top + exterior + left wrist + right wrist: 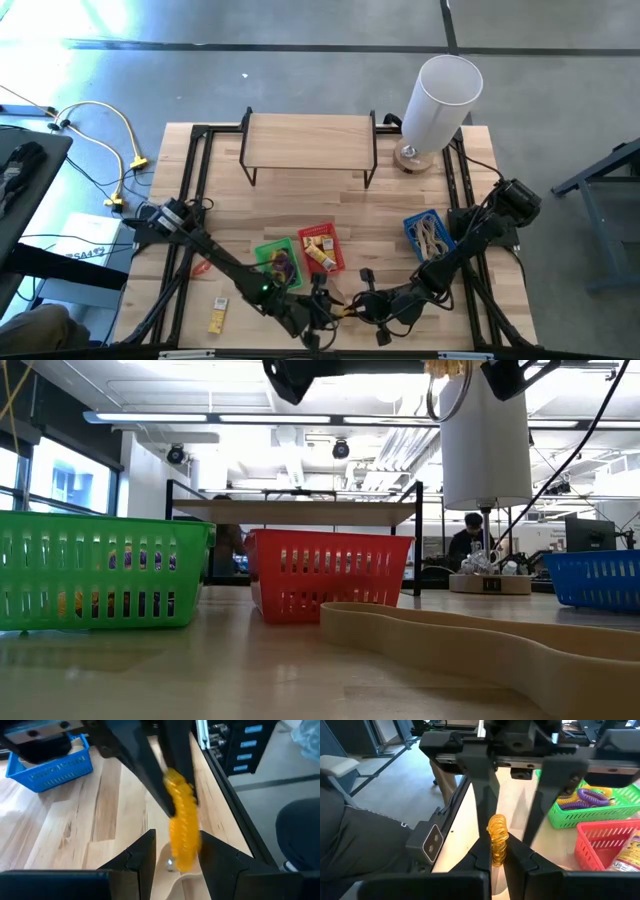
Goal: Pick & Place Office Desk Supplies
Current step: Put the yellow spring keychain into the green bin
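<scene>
- The right gripper is pinched shut on a yellow coil ring, holding it above the front edge of the table
- The left gripper faces it, fingers parted on either side of the same coil, not visibly pressing it
- Behind them sit a green basket with purple and yellow coils, a red basket with packets, and a blue basket of rubber bands
- A yellow-white packet lies loose at the front left
- A tan rubber band lies at the front of the table
</scene>
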Controlling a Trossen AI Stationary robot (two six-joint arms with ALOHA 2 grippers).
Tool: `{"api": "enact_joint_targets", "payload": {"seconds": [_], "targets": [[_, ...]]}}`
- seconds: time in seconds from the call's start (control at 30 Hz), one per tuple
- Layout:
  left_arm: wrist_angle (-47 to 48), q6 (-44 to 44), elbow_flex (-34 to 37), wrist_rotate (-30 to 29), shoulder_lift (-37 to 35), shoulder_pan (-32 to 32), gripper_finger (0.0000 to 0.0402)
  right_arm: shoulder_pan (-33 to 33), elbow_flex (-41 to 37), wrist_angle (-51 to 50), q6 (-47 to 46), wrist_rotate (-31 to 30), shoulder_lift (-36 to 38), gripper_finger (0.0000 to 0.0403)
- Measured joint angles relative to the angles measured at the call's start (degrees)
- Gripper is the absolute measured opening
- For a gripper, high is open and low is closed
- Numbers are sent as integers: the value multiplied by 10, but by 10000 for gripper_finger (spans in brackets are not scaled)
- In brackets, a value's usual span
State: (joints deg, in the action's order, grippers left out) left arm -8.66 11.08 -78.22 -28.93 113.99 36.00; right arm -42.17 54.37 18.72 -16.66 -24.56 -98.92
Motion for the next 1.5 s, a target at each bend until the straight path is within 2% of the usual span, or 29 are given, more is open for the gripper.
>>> {"api": "enact_joint_targets", "payload": {"seconds": [0.47,0.83,1.0,1.17,1.4,1.5], "targets": [[0,27,0,3,0,-8,126,0,0,0,0,7,0,13],[1,27,0,3,0,-7,25,0,0,-1,0,11,0,24],[5,27,-1,5,0,-7,15,3,0,-1,-4,61,0,53],[9,31,-1,10,0,-6,14,3,0,-1,-27,68,0,91],[15,38,-1,11,0,-3,13,3,0,9,-27,66,0,202],[38,39,-1,11,-2,3,13,3,0,13,-27,99,0,252]]}}
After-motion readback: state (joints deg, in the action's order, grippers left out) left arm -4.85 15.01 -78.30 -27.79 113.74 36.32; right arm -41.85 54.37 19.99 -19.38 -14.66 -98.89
